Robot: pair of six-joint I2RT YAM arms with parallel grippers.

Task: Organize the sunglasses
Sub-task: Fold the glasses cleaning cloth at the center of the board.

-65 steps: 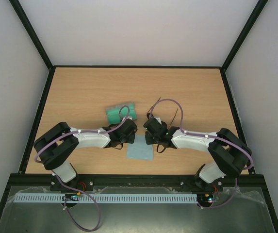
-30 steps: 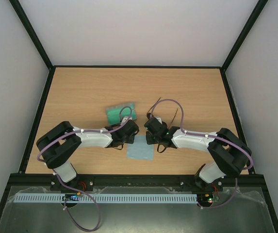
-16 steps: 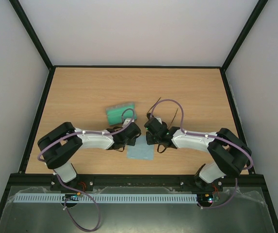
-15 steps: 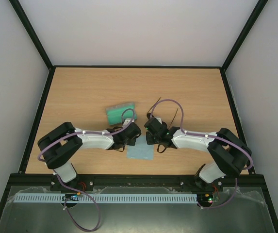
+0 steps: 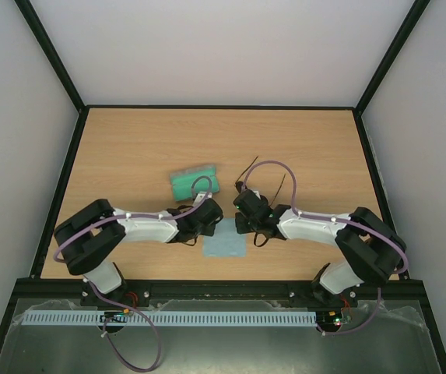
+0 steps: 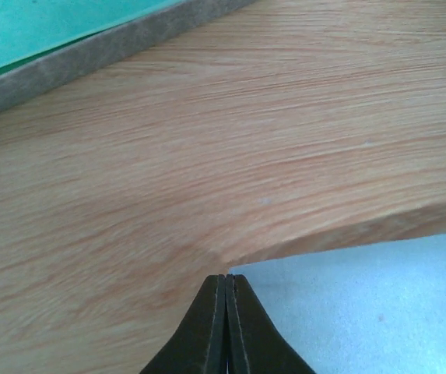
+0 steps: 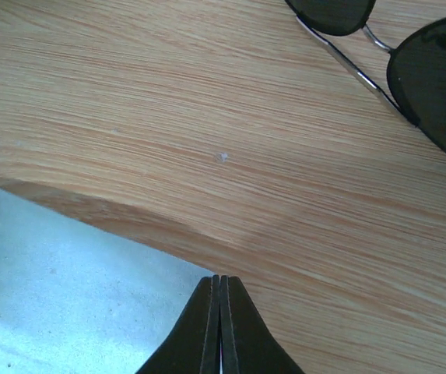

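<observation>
The sunglasses (image 7: 433,78) lie on the wood just beyond my right gripper, their dark lenses and thin frame at the top right of the right wrist view. From above, their slim temple arms (image 5: 249,164) stick out past the right wrist. A light blue cloth (image 5: 224,243) lies flat between the two arms. My left gripper (image 6: 227,277) is shut on the cloth's (image 6: 378,304) far left corner. My right gripper (image 7: 220,277) is shut on the cloth's (image 7: 51,288) far right corner. Seen from above, the left gripper (image 5: 213,224) and right gripper (image 5: 240,224) face each other closely.
A grey case with green lining (image 5: 194,181) lies open beyond the left gripper; its grey rim (image 6: 90,54) crosses the top left of the left wrist view. Black frame rails (image 5: 67,179) border the table's sides.
The left gripper slid right and toward me onto the cloth's corner, and its jaws came together. The right arm hardly moved and stayed shut.
</observation>
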